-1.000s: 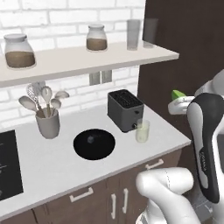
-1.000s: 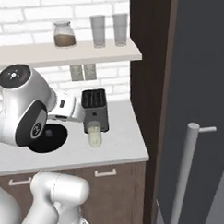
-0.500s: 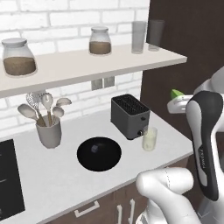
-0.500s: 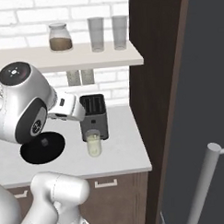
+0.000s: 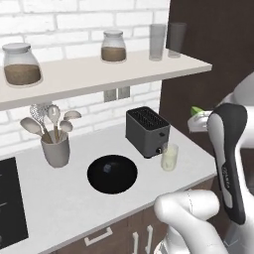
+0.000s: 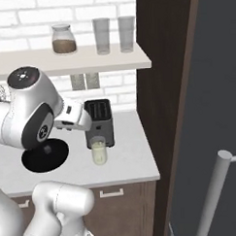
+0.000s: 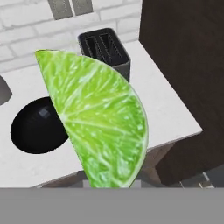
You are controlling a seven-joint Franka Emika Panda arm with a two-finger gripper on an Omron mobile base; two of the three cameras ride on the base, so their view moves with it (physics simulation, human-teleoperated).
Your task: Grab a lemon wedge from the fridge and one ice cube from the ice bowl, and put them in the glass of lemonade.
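Note:
My gripper (image 5: 199, 115) is shut on the lemon wedge (image 5: 197, 109), held high at the counter's right end, up and to the right of the glass of lemonade (image 5: 169, 157). In the hand view the lemon wedge (image 7: 101, 118) looms large and yellow-green, hiding the fingertips and the glass. The black ice bowl (image 5: 112, 173) lies left of the glass, with an ice cube (image 7: 43, 113) inside. In the right base view the glass (image 6: 98, 151) stands in front of the toaster, below my hand. The fridge door (image 6: 216, 86) stands open at the right.
A black toaster (image 5: 147, 131) stands just behind the glass. A grey utensil cup (image 5: 54, 150) sits at the back left, a cooktop (image 5: 10, 201) at the far left. A shelf (image 5: 99, 72) with jars and two tall glasses overhangs the counter. The fridge handle (image 6: 213, 198) juts at the lower right.
Both base views have shifted, so the base has moved, and the counter now looks slightly nearer. The gripper still holds the lemon wedge beside the arm.

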